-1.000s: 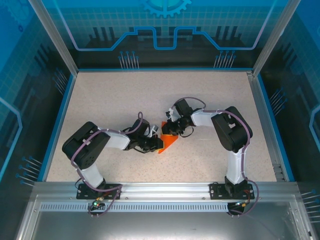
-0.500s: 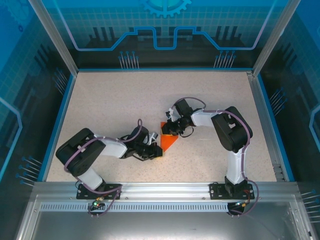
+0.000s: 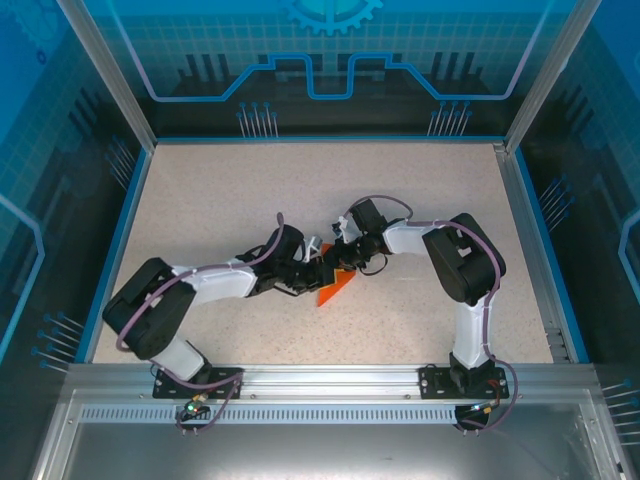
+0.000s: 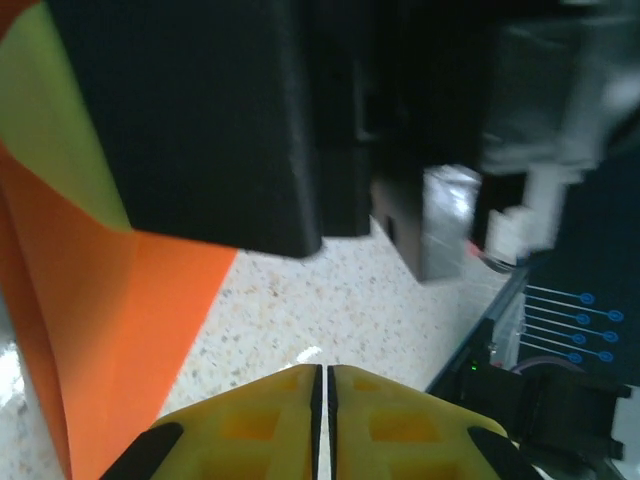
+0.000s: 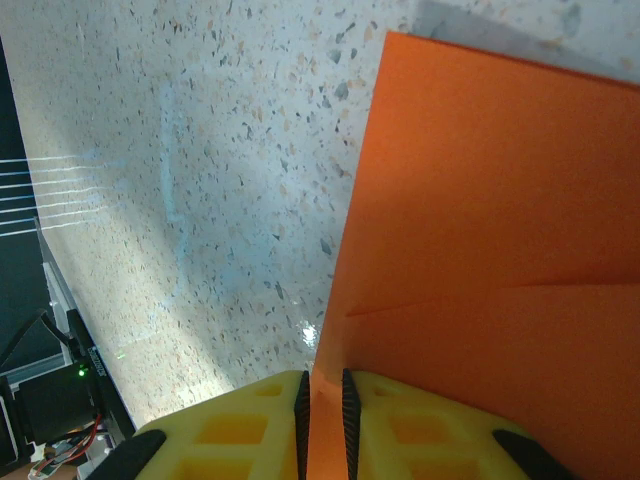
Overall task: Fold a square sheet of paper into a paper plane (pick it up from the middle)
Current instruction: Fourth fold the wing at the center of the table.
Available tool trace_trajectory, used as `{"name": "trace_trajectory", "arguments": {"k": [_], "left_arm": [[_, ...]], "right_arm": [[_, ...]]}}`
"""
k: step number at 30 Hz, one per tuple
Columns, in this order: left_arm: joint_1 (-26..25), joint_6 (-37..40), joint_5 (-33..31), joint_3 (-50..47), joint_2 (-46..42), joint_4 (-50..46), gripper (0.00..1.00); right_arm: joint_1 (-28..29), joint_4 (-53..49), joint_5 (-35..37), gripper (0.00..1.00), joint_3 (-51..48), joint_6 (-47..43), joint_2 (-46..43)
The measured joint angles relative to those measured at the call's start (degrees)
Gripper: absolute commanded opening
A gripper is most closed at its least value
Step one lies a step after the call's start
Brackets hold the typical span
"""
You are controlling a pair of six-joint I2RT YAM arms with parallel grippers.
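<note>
Left gripper point(image 3: 320, 270), right gripper point(image 3: 341, 262) at orange paper point(image 3: 335, 288)

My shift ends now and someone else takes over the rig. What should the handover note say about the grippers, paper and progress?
Right gripper: part open at an edge of the orange sheet of paper.
Left gripper: shut, empty, close beside it.
Paper: middle of the table, between both grippers, creased into a pointed shape.
Done: first folds.
Left: remaining folds into a slim plane.
</note>
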Motion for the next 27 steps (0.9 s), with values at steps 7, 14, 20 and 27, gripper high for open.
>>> {"name": "trace_trajectory", "arguments": {"k": [7, 14, 20, 27], "left_arm": [[0.00, 1.03, -3.39, -0.50, 4.28, -1.60, 0.11], [-0.13, 2.40, -5.81, -1.44, 5.42, -2.60, 0.10], [-1.07, 1.99, -6.14, -1.62, 6.47, -1.09, 0.03], [-2.64, 0.42, -8.55, -3.56, 6.14, 2.84, 0.00]], "right_arm": [[-0.02, 0.59, -0.11, 0.20, -0.22, 0.61, -0.09], [-0.02, 0.59, -0.13, 0.20, -0.24, 0.74, -0.11], [0.02, 0.31, 0.02, 0.22, -0.11, 0.61, -0.37], [-1.11, -3.13, 1.81, 0.23, -0.15, -0.37, -3.78]]}}
